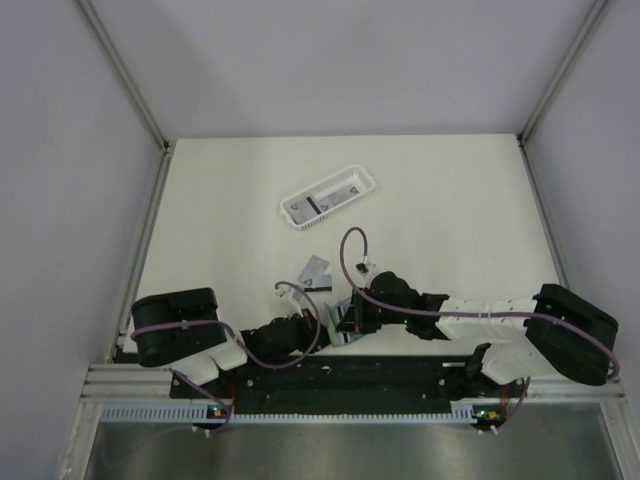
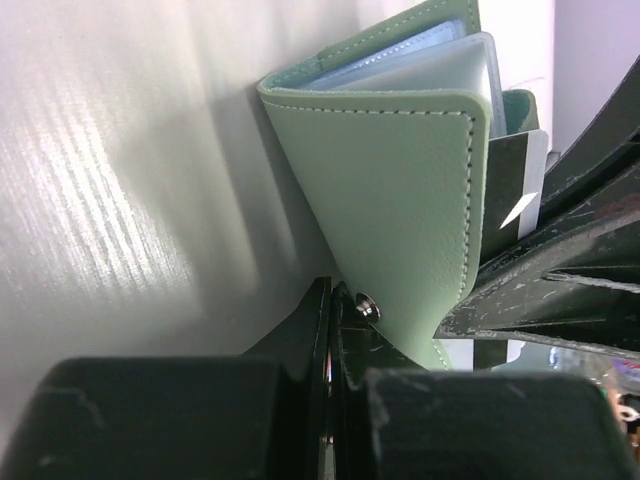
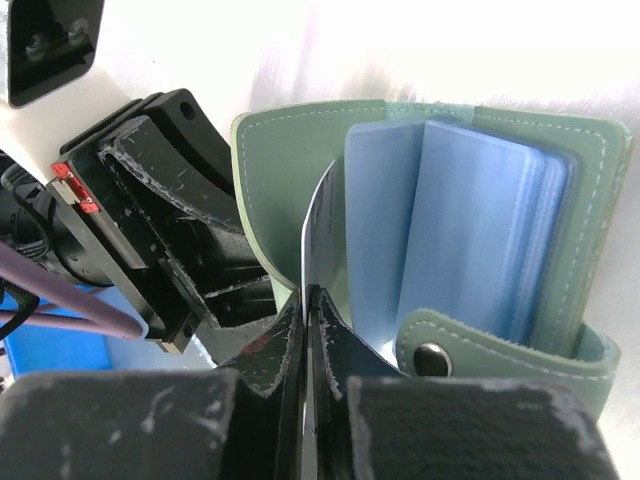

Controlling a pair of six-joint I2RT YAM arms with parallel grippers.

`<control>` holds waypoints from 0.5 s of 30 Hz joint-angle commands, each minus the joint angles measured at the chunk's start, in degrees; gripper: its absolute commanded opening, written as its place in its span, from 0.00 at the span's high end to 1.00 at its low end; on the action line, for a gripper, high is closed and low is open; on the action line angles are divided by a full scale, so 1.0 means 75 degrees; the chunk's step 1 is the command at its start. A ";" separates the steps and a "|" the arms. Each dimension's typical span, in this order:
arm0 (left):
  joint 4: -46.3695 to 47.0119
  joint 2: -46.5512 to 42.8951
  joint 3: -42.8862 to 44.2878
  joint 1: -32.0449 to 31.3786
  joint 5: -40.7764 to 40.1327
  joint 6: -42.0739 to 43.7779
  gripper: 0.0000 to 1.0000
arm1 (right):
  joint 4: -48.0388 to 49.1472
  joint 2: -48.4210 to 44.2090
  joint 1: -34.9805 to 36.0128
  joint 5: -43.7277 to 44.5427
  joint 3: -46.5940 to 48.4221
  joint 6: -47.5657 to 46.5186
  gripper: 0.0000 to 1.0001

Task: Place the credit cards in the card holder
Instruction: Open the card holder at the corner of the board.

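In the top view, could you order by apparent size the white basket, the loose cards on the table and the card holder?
1. The white basket, clearly the largest.
2. The loose cards and the card holder: they look about alike. The holder is mostly covered, so I do not rank these two.

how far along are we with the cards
Done: no card visibly seated in the card holder yet. In hand: the left gripper pinches the holder's edge, and the right gripper holds one credit card edge-on at its blue sleeves. Left: two loose cards on the table, and at least one more in the white basket.
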 commanded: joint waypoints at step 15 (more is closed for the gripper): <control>-0.8743 -0.5257 0.0606 -0.0926 -0.1126 -0.0172 1.00 | -0.1056 0.0670 0.0557 0.1767 0.0567 -0.0276 1.00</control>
